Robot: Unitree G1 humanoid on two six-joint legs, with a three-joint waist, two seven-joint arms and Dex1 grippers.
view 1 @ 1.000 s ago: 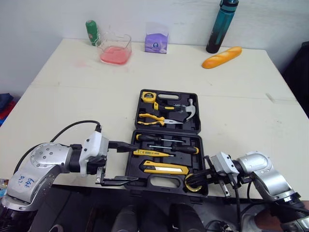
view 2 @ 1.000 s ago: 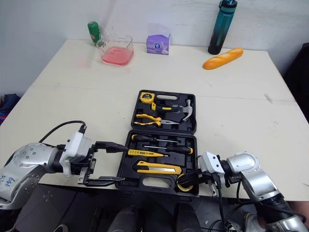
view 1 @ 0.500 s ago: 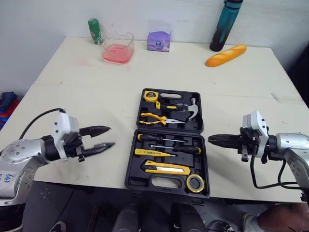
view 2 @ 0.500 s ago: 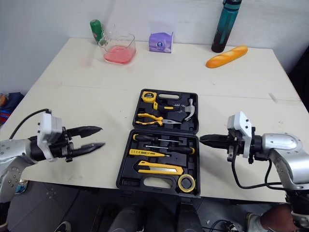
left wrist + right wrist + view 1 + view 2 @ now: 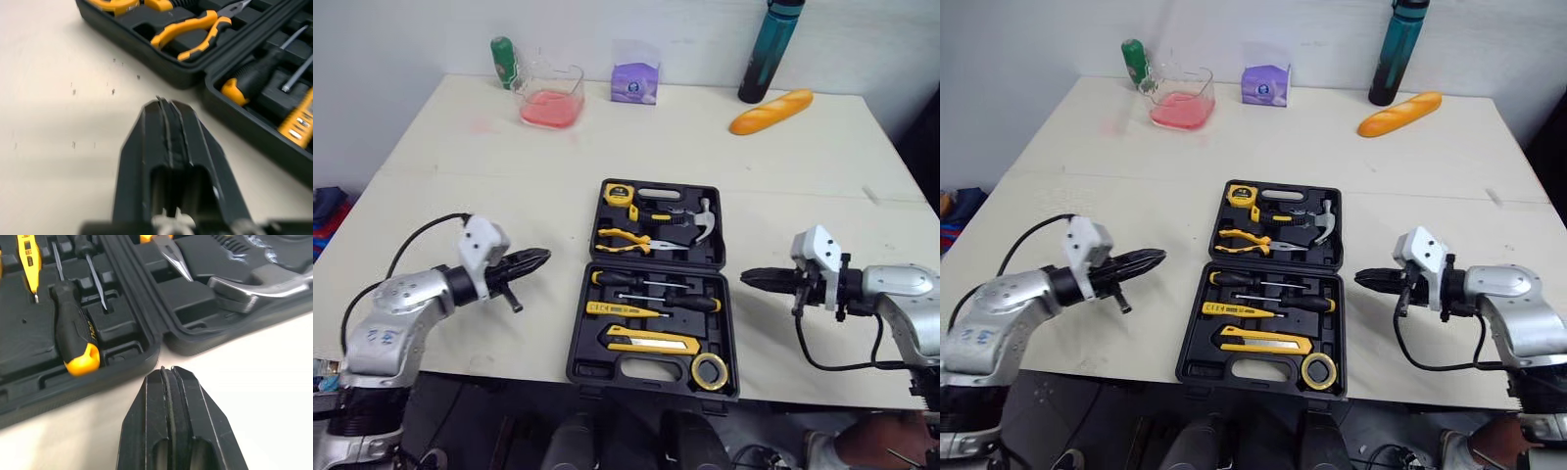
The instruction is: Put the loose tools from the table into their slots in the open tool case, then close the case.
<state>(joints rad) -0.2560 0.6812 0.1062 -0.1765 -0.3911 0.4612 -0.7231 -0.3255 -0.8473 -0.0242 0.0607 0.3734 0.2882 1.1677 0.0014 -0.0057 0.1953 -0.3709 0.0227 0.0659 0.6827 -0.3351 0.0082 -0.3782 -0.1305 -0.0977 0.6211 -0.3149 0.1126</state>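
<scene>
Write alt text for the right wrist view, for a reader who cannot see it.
The right gripper, its black fingers shut, points across the cream table at the side of the open black tool case. In the case's slots lie a black screwdriver with a yellow end and a hammer.

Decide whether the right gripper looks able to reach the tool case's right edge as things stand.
Probably yes: the right gripper, shut, hovers just beside the tool case, with bare table between them and nothing in the way.
</scene>
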